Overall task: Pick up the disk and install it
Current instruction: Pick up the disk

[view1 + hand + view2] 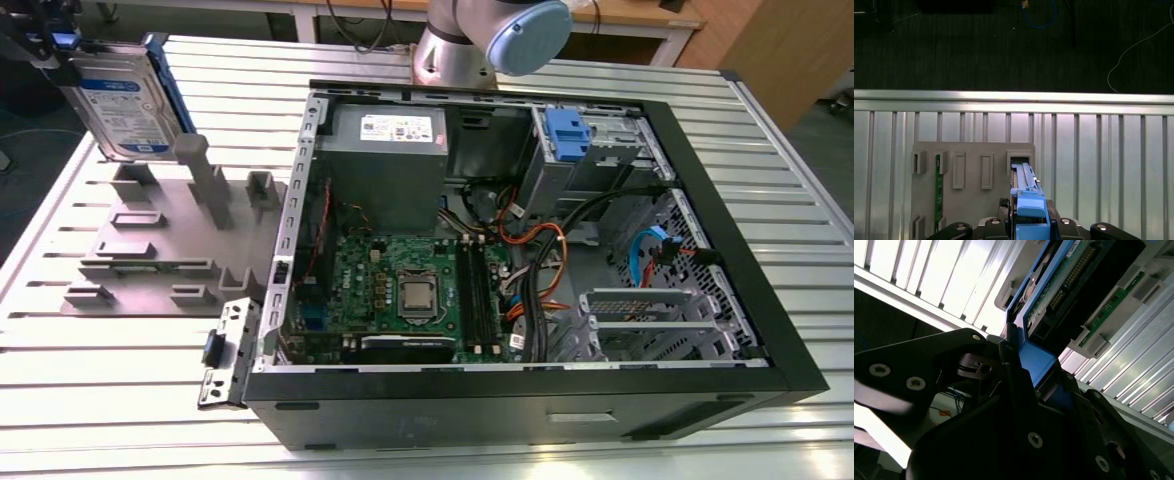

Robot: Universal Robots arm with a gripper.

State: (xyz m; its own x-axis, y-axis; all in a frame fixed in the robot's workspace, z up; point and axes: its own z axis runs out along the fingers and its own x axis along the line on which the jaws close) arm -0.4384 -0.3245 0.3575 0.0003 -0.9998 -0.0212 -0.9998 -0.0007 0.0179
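Exterior view: the disk (123,100) stands upright at the exterior view's far left. Its long axis runs close to vertical, its labelled face is turned toward the camera, and a blue side rail runs along the edge on the exterior view's right. Its lower end is just above the grey fixture plate (147,265). It cannot be told whether that end touches the plate.

The fixture plate lies flat on the ribbed aluminium tabletop (107,400). Beside it, on the exterior view's right, is the open computer case (747,260), well apart from the disk. The arm (487,35) rises behind the case.

Second wrist view: the tool (1038,367) is closed on the blue end tab (1039,362) of the disk, with black fingers (1011,365) pressed against both sides of the tab. This view shows the disk's circuit board (1054,292) on the unlabelled face.

First wrist view: the camera looks along the disk's long axis. The far end lines up with a slot at the corner of the fixture plate. A green board (939,187) stands on edge in another slot. Beyond the tabletop edge is a dark floor (979,50) with loose cables (1041,20).
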